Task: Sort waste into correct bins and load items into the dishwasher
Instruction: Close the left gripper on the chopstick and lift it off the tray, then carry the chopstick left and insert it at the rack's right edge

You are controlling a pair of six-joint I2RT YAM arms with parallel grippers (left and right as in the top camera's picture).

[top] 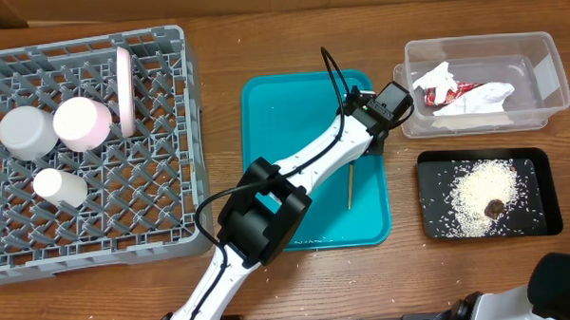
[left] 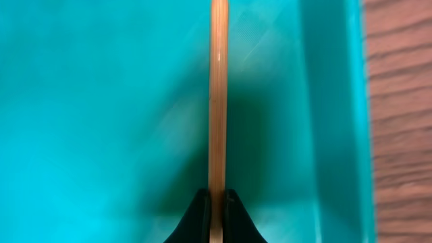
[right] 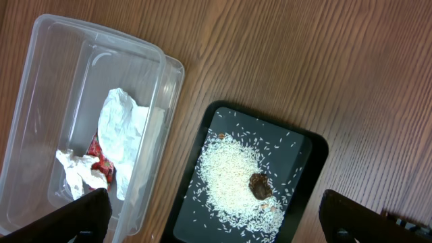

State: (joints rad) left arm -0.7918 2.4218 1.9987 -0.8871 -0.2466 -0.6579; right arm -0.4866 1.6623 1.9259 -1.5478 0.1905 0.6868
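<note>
A wooden chopstick [top: 350, 186] lies on the teal tray [top: 283, 113] near its right side. My left gripper [top: 363, 150] is at the stick's far end. In the left wrist view the gripper [left: 216, 206] is shut on the chopstick [left: 217, 101], just above the teal tray [left: 101, 121]. My right gripper [right: 216, 226] is open and empty, high above the black tray [right: 304, 155] of rice [right: 229, 179] with a brown scrap [right: 260, 185]. A clear bin [top: 538, 51] holds crumpled paper and a red wrapper [top: 454, 92].
A grey dish rack [top: 162, 164] at the left holds a pink plate [top: 124, 85], a pink cup [top: 82, 123] and two white cups [top: 27, 131]. The black tray [top: 542, 170] sits below the clear bin. Loose rice grains lie in the tray.
</note>
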